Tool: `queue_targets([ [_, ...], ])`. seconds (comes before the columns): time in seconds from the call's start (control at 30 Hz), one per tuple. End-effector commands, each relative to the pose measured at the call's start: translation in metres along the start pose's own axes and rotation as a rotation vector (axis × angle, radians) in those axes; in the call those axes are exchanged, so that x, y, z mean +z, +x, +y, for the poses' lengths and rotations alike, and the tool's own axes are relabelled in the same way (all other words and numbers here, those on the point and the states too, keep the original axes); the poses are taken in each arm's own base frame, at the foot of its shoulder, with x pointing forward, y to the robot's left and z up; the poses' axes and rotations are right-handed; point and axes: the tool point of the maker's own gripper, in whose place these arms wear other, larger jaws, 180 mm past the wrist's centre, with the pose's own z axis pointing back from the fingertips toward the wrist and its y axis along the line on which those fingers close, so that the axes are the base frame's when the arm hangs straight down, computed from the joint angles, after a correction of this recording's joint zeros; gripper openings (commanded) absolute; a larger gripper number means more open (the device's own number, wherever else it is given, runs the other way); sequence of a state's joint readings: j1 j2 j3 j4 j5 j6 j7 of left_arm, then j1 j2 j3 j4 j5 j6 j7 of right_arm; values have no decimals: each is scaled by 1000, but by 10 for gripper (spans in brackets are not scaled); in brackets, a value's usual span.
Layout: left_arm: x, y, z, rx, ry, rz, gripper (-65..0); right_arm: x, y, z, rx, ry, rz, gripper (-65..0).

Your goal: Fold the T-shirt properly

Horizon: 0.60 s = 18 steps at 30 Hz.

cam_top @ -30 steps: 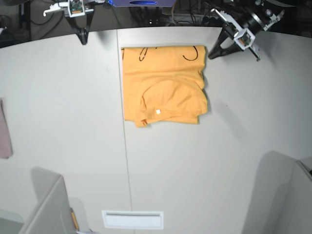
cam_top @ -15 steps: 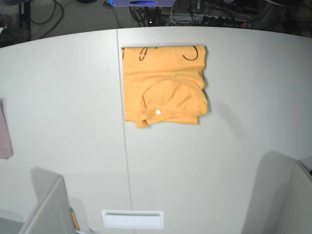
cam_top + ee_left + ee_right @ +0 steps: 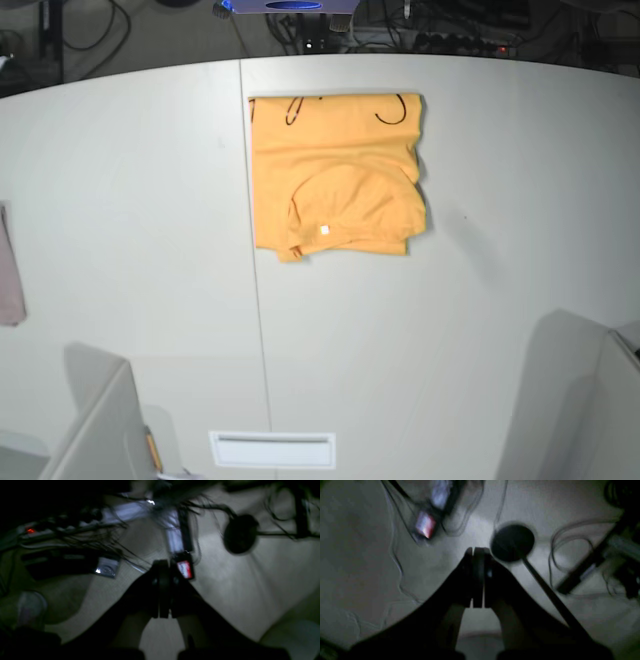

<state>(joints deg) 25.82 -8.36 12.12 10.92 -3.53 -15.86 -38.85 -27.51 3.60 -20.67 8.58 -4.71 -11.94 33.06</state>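
The orange-yellow T-shirt (image 3: 336, 172) lies folded into a rough rectangle on the white table (image 3: 470, 300), near its far edge. Black line print shows along the shirt's far edge and a small white tag sits near its front. Neither arm appears in the base view. In the left wrist view my left gripper (image 3: 163, 590) is shut with nothing between its fingers, over a dim floor with cables. My right gripper (image 3: 477, 577) in the right wrist view is also shut and empty, above a dark round foot on the floor. The shirt shows in neither wrist view.
A small pinkish-mauve cloth (image 3: 10, 265) lies at the table's left edge. A seam (image 3: 257, 330) runs front to back through the table. A white slotted plate (image 3: 272, 449) sits at the front edge. Grey panels (image 3: 95, 430) stand at the front corners. Cables and power strips (image 3: 50, 530) lie behind the table.
About two seconds ago both arms showed at the table's far edge in the base view. They have since pulled back out of that view. The T-shirt has not moved.
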Motion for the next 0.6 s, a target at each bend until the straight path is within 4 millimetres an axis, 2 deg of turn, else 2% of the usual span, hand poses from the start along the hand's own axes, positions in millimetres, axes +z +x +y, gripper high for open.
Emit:
queue_targets([
  [0.0,3,-10,-4,15,0,27,-650,0,-5,-5,4,-8,11,-650],
  [0.1,-13,0,-4,37,14,44,-650,-13,7,-24,-21,-47,36,-650],
  [0.3,-50,32,13,4,23,174,-650,-37,35,-51,-145,-117,156,-650],
  [0.43,-60,54,23,-13,33,149,-650,-42,49,-60,-158,-132,137,-650],
  [0.57,-62,59,24,-15,34,140,-650,-45,62,-66,-162,-145,99,-650],
])
